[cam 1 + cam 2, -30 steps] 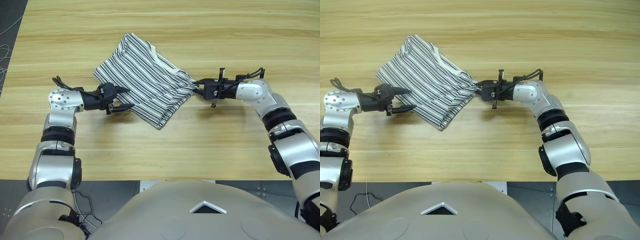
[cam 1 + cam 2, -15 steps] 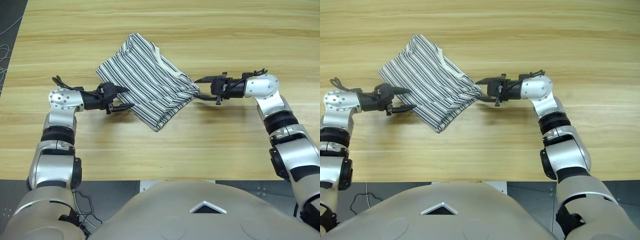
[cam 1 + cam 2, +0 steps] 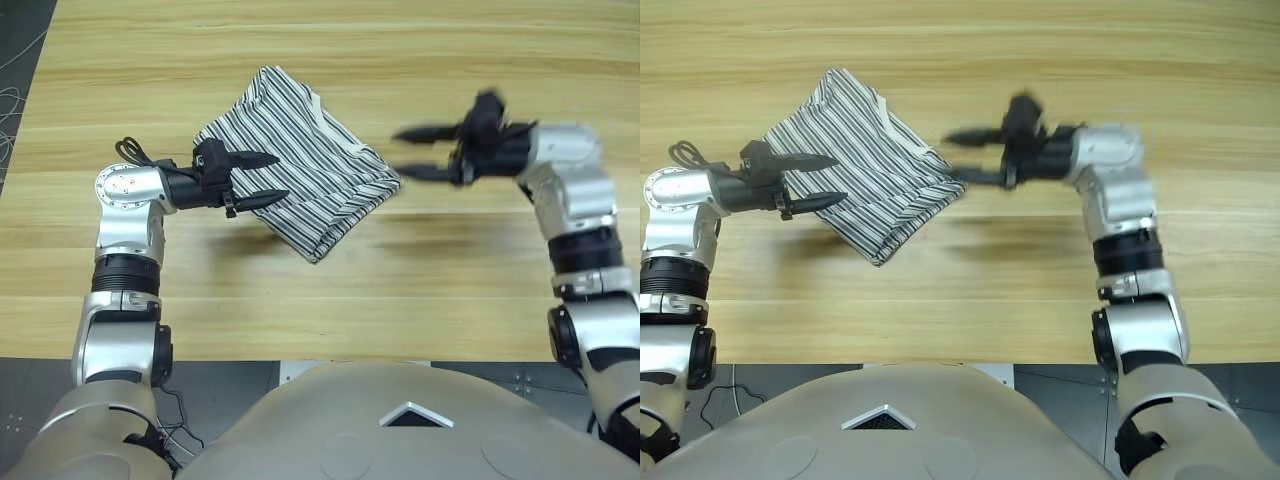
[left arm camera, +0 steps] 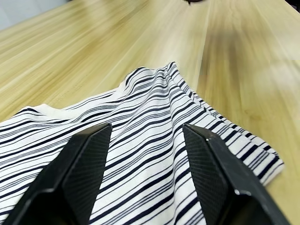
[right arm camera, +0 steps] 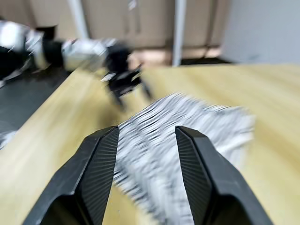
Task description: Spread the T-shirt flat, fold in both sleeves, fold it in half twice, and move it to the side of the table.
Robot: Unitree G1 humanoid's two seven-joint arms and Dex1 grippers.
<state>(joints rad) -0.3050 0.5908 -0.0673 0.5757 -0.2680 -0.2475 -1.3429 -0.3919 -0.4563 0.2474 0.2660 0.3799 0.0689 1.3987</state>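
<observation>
The striped T-shirt lies folded into a compact rectangle on the wooden table, its white collar showing near the top fold. My left gripper hovers open over the shirt's left edge, fingers spread above the fabric. My right gripper is raised off the table to the right of the shirt, open and holding nothing; from its wrist the shirt lies below and ahead.
Bare wood lies all around the shirt, with wide free room to the right and toward the near edge. The table's left edge drops to a dark floor with cables.
My right gripper has let go of the shirt's right corner, opened, and lifted up and away to the right. My left gripper has risen slightly over the shirt's left edge.
</observation>
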